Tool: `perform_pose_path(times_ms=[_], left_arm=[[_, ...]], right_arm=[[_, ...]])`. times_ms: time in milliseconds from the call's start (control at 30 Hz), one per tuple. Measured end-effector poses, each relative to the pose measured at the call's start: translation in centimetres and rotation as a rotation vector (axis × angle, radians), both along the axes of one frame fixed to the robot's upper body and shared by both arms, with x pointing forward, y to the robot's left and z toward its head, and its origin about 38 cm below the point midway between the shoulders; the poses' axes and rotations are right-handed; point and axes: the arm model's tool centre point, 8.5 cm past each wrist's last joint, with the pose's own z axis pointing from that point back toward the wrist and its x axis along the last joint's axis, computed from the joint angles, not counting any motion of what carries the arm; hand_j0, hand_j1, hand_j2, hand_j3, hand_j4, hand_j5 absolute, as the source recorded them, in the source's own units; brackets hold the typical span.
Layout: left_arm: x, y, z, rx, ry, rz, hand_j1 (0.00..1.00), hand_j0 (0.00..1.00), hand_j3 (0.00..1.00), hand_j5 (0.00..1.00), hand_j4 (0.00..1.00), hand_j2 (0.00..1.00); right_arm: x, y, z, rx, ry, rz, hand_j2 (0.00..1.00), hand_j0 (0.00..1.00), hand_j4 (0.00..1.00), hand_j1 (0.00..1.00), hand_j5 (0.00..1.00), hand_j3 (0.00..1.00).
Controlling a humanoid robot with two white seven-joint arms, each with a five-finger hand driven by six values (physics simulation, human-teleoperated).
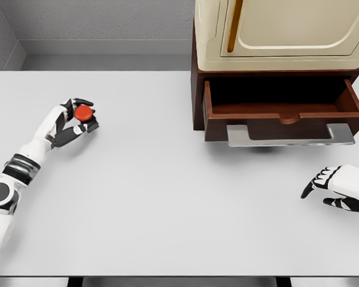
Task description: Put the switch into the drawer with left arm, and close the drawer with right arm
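Observation:
The switch (85, 115), a dark block with a round red button on top, sits at the left of the white table (167, 197). My left hand (76, 119) is wrapped around it, fingers curled over the button and thumb below. The brown drawer (281, 110) at the upper right stands pulled open, its inside dark and empty, with a grey handle (290, 136) across the front. Below the drawer, my right hand (332, 188) hovers over the table at the right edge with relaxed fingers and holds nothing.
A cream cabinet (281, 30) with a door and an orange-brown handle sits above the drawer. The drawer front juts out over the table. Grey walls bound the far edge of the table.

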Motion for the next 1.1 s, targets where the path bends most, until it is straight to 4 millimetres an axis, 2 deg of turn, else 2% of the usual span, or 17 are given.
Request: perform_pose_path(times_ms=[333,633,867,1100], left_arm=[[0.4,-1.9,1.6,0.002,-0.046,-0.051,0.49,0.49,0.49,0.49,0.49,0.49],[1.5,-4.3,4.0,0.004,-0.106,-0.117,0.49,0.49,0.49,0.49,0.49,0.49],[1.7,-5.8,4.3,0.002,-0.114,-0.152,0.49,0.49,0.49,0.49,0.49,0.49],[2.0,-7.4,5.1,-0.001,-0.138,-0.188,0.49,0.49,0.49,0.49,0.49,0.49]], right_arm=[[0.0,0.0,0.0,0.001,-0.002,0.0,0.61,0.61,0.61,0.61,0.61,0.61],[0.0,0.3,-0.3,0.023,-0.005,-0.005,0.61,0.61,0.61,0.61,0.61,0.61],[-0.1,0.8,-0.8,0.068,-0.008,-0.017,0.59,0.59,0.59,0.59,0.59,0.59],[-0.6,2.3,-2.4,0.206,0.005,-0.05,0.6,0.6,0.6,0.6,0.6,0.6]])
